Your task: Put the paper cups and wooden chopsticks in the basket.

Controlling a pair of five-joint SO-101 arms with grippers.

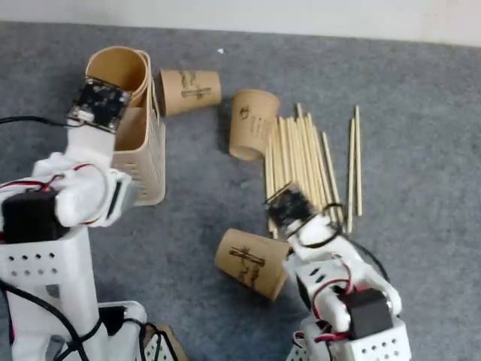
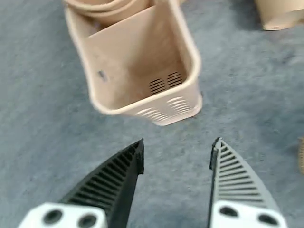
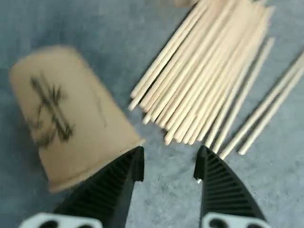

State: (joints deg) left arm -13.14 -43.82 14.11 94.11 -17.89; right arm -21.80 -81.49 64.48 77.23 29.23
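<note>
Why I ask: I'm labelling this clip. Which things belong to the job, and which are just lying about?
Job: basket, nested cups inside it, wooden chopsticks, cup beside basket, cup by chopsticks, lone cup.
Lying about: grey carpet, black cable.

White plastic arms (image 1: 75, 195), black servos (image 1: 30, 214), red wires (image 1: 319, 295) — black ridged fingers (image 2: 111, 183)

Surface: grey short-pile carpet (image 1: 428, 75) lies under the left gripper (image 2: 179, 142) and the right gripper (image 3: 169, 149) alike, and runs out to every side of both. Well beyond both grippers, a pale plain strip (image 1: 316, 15) borders the carpet's far edge, with a small white speck (image 1: 220, 51) on the carpet just short of it. Light even, shadows soft.
</note>
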